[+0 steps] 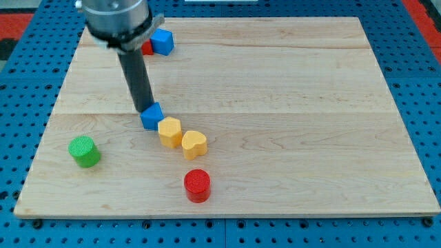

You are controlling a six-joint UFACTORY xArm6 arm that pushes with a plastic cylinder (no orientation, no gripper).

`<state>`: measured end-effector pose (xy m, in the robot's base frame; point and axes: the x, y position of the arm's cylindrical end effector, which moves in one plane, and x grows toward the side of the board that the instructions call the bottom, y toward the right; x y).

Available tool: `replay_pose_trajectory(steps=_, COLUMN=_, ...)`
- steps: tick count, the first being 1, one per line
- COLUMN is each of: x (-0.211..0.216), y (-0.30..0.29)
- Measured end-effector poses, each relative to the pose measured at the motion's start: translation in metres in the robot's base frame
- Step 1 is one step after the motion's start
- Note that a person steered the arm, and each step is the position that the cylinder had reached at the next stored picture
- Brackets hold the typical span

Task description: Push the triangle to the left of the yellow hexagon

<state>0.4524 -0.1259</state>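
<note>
A small blue triangle block [152,116] lies left of the board's centre. Its lower right side touches a yellow hexagon [169,131]. A yellow heart-shaped block [194,144] sits against the hexagon's lower right. My tip [142,109] is at the triangle's upper left edge, touching it or nearly so. The dark rod rises from there towards the view's top left.
A blue cube [162,41] and a red block [147,47], partly hidden behind the rod, sit near the top left of the wooden board [289,103]. A green cylinder [84,151] stands at the lower left. A red cylinder [197,184] stands near the bottom edge.
</note>
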Motion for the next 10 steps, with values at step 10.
replay_pose_trajectory(steps=10, x=0.060, y=0.109)
